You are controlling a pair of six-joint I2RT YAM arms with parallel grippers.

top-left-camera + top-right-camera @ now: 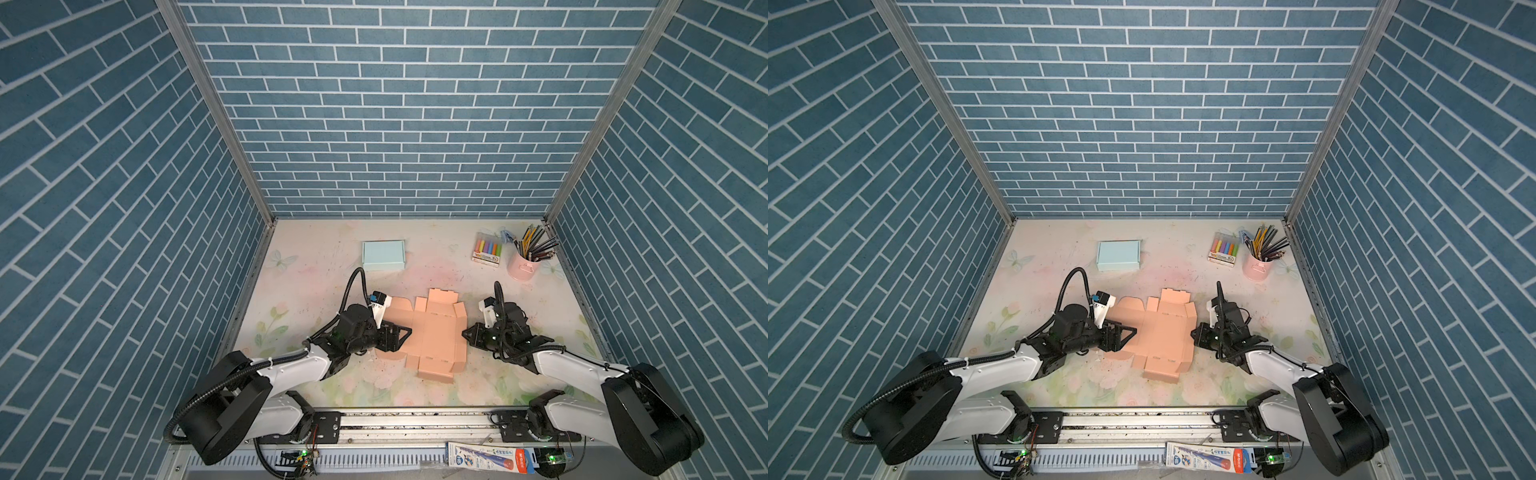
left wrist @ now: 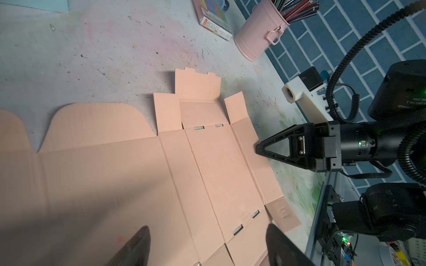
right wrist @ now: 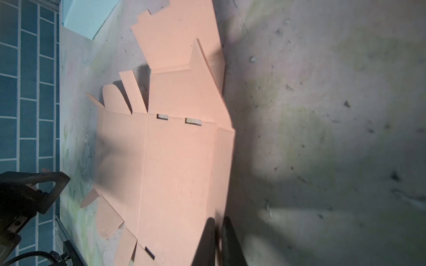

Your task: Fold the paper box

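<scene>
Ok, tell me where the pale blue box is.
In both top views the pale blue box lies near the back of the table, left of middle, beyond the unfolded paper box, far left of the pencil cup.

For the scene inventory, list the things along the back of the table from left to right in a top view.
Pale blue folded paper box → clear pack of coloured markers → pink metal bucket holding pencils.
</scene>
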